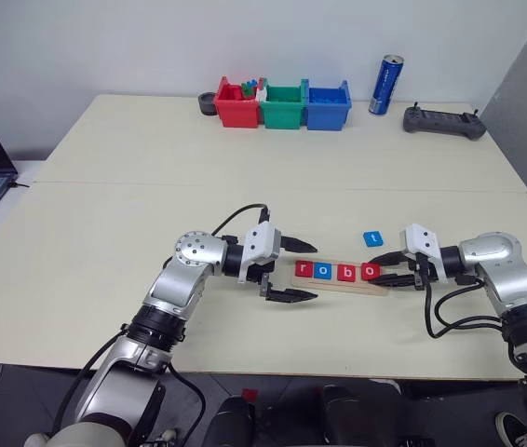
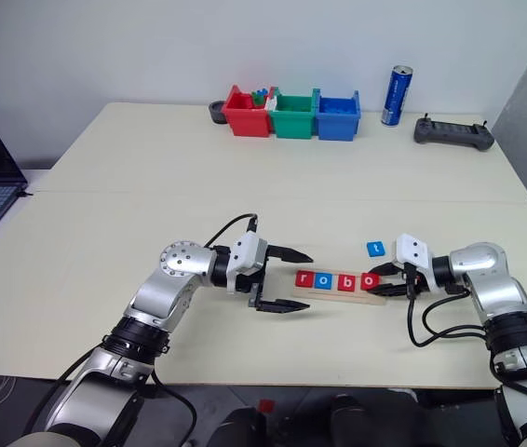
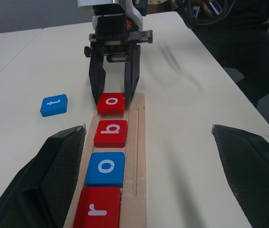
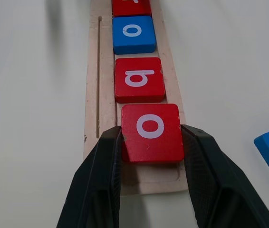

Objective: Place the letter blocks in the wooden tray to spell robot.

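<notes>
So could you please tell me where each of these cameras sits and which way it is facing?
Left and right eye views: on the head, looking forward and down at the table; both arms show.
Left wrist view: looks along the wooden tray at the right gripper; own open fingers frame it.
Right wrist view: looks the opposite way along the tray; own fingers flank the red o block.
Shared: tray, four seated blocks, loose blue t block.

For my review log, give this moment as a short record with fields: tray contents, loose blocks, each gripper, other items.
tray: wooden tray holds r, o, b, o in a row
fourth block: red o block, between the right gripper fingers
loose block: blue t block, on the table beside the tray
left gripper: open, empty, at the tray's r end
far edge: red, green, blue bins; can; controller
</notes>
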Robot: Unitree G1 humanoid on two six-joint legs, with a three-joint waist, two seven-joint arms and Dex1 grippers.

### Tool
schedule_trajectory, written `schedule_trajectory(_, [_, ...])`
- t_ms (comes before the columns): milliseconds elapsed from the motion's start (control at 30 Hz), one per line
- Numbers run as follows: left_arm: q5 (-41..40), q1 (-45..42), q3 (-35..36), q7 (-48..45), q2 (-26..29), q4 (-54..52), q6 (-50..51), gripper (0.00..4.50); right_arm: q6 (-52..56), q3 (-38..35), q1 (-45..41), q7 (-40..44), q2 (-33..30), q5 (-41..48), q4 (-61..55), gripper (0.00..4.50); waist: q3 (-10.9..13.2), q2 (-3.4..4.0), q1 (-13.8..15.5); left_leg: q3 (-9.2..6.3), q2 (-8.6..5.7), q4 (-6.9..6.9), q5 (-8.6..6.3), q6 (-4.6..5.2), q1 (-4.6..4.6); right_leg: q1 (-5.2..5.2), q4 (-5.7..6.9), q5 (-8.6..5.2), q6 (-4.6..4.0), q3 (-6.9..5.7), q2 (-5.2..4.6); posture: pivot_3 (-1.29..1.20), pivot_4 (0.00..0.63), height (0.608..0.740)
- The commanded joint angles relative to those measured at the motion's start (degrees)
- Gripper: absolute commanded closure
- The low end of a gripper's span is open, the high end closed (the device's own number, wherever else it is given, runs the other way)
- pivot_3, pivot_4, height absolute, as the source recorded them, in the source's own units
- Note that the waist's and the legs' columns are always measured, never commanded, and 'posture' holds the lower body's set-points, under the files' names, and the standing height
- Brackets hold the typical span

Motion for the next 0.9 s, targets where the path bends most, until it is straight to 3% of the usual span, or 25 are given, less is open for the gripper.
schedule_trajectory(33, [-0.51, -0.81, 1.18, 0.38, 0.33, -0.88, -0.41, 0.00, -0.52, -0.57, -1.98, 1.11, -0.08, 0.39, -0.30, 3.05, 0.00, 0.00, 0.00, 0.00, 0.00, 0.00, 0.00, 0.00, 0.00, 0.00, 0.00, 0.00, 0.00, 0.00, 0.00, 0.00, 0.150, 0.740])
schedule_trajectory(300, [-0.33, -1.68, 1.26, 0.57, 0.02, 0.40, -0.95, 0.00, 0.76, -0.47, -2.40, 2.13, 0.37, 1.00, -0.95, 3.05, 0.00, 0.00, 0.03, -0.01, 0.00, 0.00, 0.00, 0.00, -0.01, 0.00, 0.00, 0.00, 0.00, 0.00, 0.00, 0.00, 0.150, 0.740])
schedule_trajectory(600, [-0.28, -1.99, 1.21, 0.48, 0.11, 0.86, -1.14, 0.00, 2.73, -0.39, -1.55, 2.86, 0.09, 1.08, -2.26, 0.03, 0.00, 0.00, 0.00, 0.00, -0.01, 0.00, 0.00, 0.00, -0.01, 0.00, 0.00, 0.00, 0.00, 0.00, -0.01, 0.00, 0.150, 0.740])
schedule_trajectory(900, [-0.31, -2.39, 1.18, 0.53, -0.17, 1.24, -1.26, 0.00, 6.01, -1.93, -3.33, 1.91, -0.08, 2.37, -2.56, 0.03, 0.00, 0.00, 0.00, 0.00, -0.01, 0.00, 0.00, 0.00, -0.01, 0.00, 0.00, 0.00, 0.00, 0.00, -0.01, 0.00, 0.150, 0.740])
